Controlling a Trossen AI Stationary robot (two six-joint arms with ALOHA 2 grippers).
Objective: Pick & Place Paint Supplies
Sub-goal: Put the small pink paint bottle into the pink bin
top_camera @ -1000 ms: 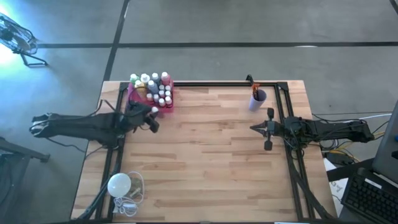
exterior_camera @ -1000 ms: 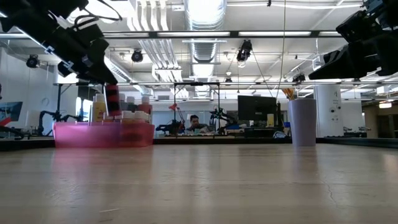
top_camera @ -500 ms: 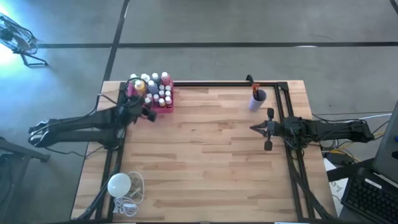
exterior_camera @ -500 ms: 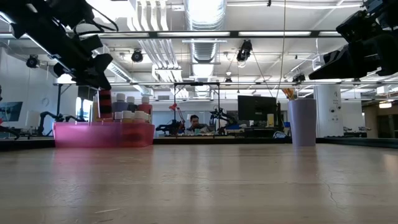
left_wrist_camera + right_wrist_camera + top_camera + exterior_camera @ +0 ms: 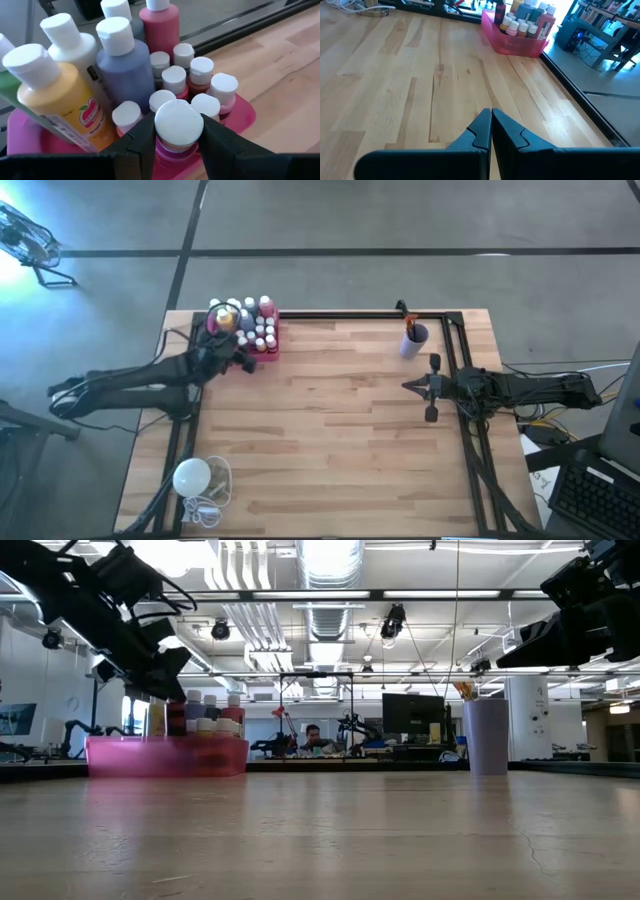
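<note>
The left gripper (image 5: pixel 177 137) is clamping a pink paint bottle (image 5: pixel 176 131) by the body, one finger on each side, just under its white cap. In the left wrist view the bottle is sitting low in the frame's centre, at the near edge of the pink tray (image 5: pixel 239 112). In the high view the left gripper (image 5: pixel 232 348) is hanging over the tray (image 5: pixel 270 352) in the upper left of the frame, at the table's far left corner.

The tray is holding the other paint bottles: a yellow bottle (image 5: pixel 60 100), a purple-blue bottle (image 5: pixel 125 67) and a red-pink bottle (image 5: pixel 160 27) are standing upright, with a cluster of small white-capped bottles (image 5: pixel 197 80) packed beside them. In the low view the tray (image 5: pixel 165 755) is showing at the left of the frame with the left arm above it.

A lavender cup (image 5: pixel 413 338) holding brushes is standing in the upper right of the high view, well apart from the tray.

The right gripper (image 5: pixel 491 131) is waiting at the right side of the table, its fingers pressed together and holding nothing. A white bulb with a cord (image 5: pixel 193 476) is lying at the lower left of the high view.
</note>
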